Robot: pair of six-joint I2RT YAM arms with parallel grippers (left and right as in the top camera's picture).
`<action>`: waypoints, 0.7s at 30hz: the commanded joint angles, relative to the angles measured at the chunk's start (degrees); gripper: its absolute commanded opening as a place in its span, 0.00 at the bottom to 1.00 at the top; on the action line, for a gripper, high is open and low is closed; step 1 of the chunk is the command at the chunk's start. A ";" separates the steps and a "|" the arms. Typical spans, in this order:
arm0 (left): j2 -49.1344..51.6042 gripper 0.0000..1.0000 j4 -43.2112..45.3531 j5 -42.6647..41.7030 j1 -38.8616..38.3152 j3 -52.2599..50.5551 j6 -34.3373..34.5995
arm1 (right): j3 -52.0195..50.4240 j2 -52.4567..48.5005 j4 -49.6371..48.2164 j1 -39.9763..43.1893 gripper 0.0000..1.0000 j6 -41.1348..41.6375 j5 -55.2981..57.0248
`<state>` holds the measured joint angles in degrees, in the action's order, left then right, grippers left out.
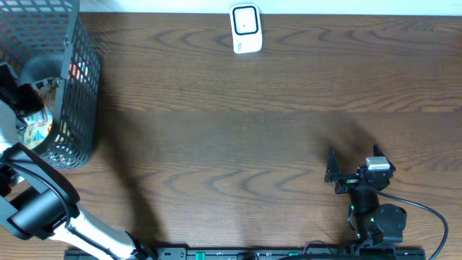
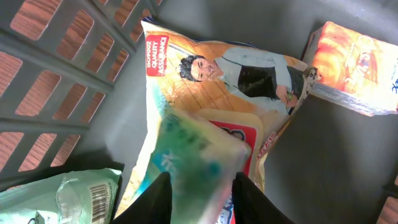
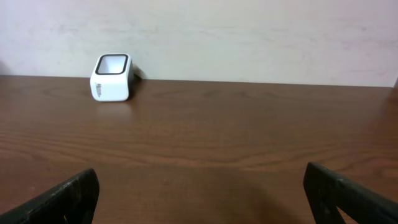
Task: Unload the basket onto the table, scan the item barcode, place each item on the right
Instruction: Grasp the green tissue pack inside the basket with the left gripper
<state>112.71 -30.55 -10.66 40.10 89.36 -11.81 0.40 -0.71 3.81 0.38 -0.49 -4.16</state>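
Count: showing one basket (image 1: 81,87), one scanner (image 1: 245,29), two grippers, and four packs in the left wrist view.
Basket: standing at the table's (image 1: 253,123) far left corner, with the left arm (image 1: 43,209) reaching down into it.
Basket contents: holding a big yellow packet (image 2: 205,81) with a man's picture lying flat across the middle, an orange pack (image 2: 354,68) lying at its far right corner, a pale green packet (image 2: 68,196) with a barcode showing at the near left by the slatted wall (image 2: 56,93), and a teal packet (image 2: 193,149) dropping onto the yellow one.
Teal packet: showing blurred and close to the lens, dropping away just beyond the two dark fingers.
Left gripper (image 2: 201,182): letting go of the teal packet inside the basket, jaws standing narrow.
Right gripper (image 1: 333,172): hovering over bare wood at the near right, jaws spreading wide, holding nothing.
Scanner: standing upright at the far edge of the table, well apart from basket and both grippers, facing the right wrist camera (image 3: 112,78).
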 commanded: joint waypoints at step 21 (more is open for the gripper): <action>3.89 0.19 -1.44 -0.61 2.10 -0.20 0.20 | -0.09 0.33 0.24 -0.44 0.99 0.02 0.20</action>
<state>116.53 -31.57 -10.66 41.50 89.36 -11.90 0.40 -0.71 3.81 0.38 -0.49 -4.16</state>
